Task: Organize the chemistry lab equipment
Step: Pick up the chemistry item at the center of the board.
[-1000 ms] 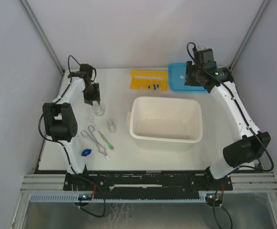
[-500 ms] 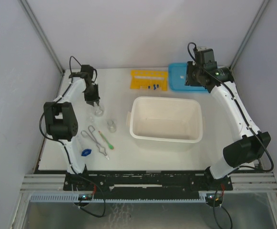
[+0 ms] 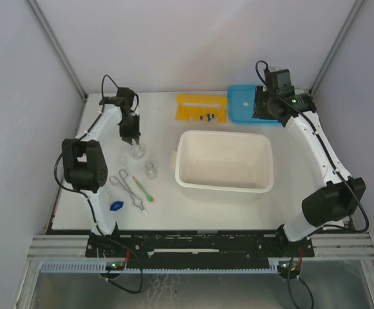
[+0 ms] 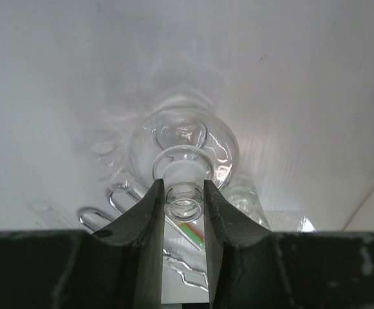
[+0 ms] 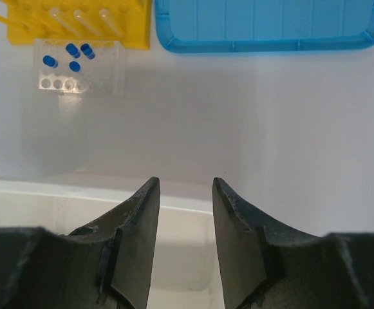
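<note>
The sorting is looking only partly done. Near the far edge of the table the yellow plastic tube rack is sitting with a few blue-capped tubes standing in its clear front block, while most of the holes beside them are showing nothing in them. The blue lid is lying just beside the rack toward the far right corner, and the white tub in the middle of the table is holding nothing that the overhead view shows.

The rest of the equipment is lying loose toward the left edge. The left gripper is clamping its jaws on the neck of a round glass flask, whose bulb is apparently resting on the table, though the wrist view is too glary to be sure. A second glass vessel is standing near it; the metal tongs and the green-tipped stick are lying side by side nearer the front edge, with a small blue piece just to the left of them.

The right gripper is hanging over the far rim of the tub, jaws apart and holding nothing.

So the flask is the piece in hand, and the other vessel, tongs and stick are waiting untouched.
</note>
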Robot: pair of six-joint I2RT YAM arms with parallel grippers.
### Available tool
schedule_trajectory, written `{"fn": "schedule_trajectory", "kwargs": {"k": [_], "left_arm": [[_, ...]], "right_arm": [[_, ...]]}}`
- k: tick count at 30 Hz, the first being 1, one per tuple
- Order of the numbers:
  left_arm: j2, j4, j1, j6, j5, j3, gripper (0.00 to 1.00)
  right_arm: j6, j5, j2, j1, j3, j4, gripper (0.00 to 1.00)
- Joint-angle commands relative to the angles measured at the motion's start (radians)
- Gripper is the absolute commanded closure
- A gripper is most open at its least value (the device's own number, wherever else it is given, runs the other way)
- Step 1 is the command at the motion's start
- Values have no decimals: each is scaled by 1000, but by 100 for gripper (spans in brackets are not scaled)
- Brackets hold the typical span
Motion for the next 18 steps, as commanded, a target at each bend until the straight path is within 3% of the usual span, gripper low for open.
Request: {"fn": "schedule_trajectory", "kwargs": {"k": [1, 9, 18], "left_arm": [[-132, -51, -15, 14, 42, 85, 100], [-174, -208, -63, 8, 30, 365, 100], [-228, -251, -196, -64, -6, 513, 100]], "right_arm": [[39, 18, -70, -35, -26, 47, 62], [52, 61, -131, -112, -104, 97, 62], [81, 40, -142, -193, -143, 141, 62]]}}
